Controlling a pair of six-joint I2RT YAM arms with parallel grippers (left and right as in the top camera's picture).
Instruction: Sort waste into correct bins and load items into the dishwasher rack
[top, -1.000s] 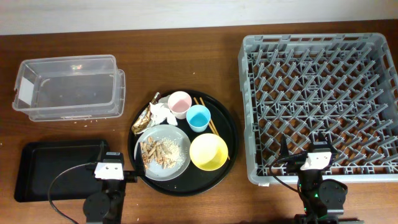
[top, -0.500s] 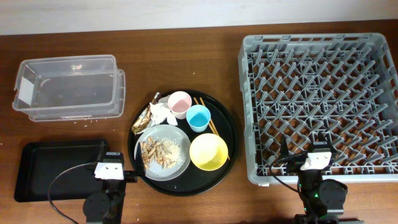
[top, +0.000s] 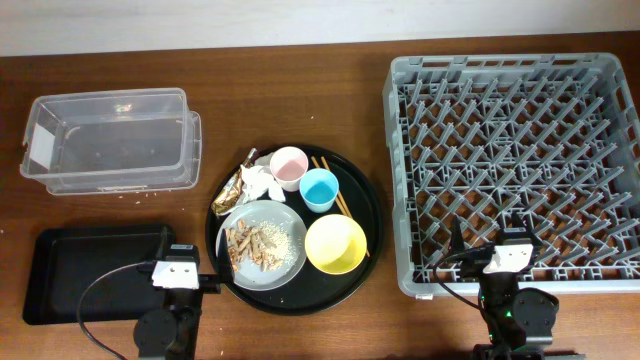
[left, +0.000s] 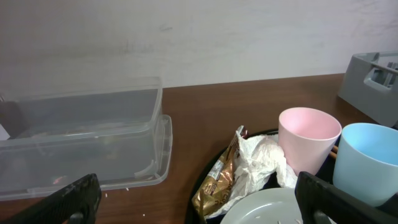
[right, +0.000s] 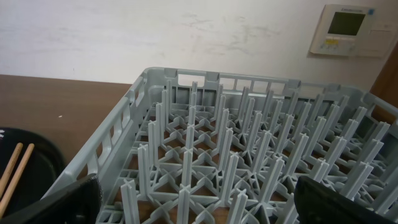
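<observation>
Left claw (left: 199, 198), spread wide, is the nearer one: foil wrapper (left: 217, 183) lies just ahead, long axis pointing away.

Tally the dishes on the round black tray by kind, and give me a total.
Cups: 2, the small pale-pink cup and the small light-blue cup
Bowls: 1, the round yellow bowl
Plates: 1, the round greyish-white plate
Total: 4
</observation>
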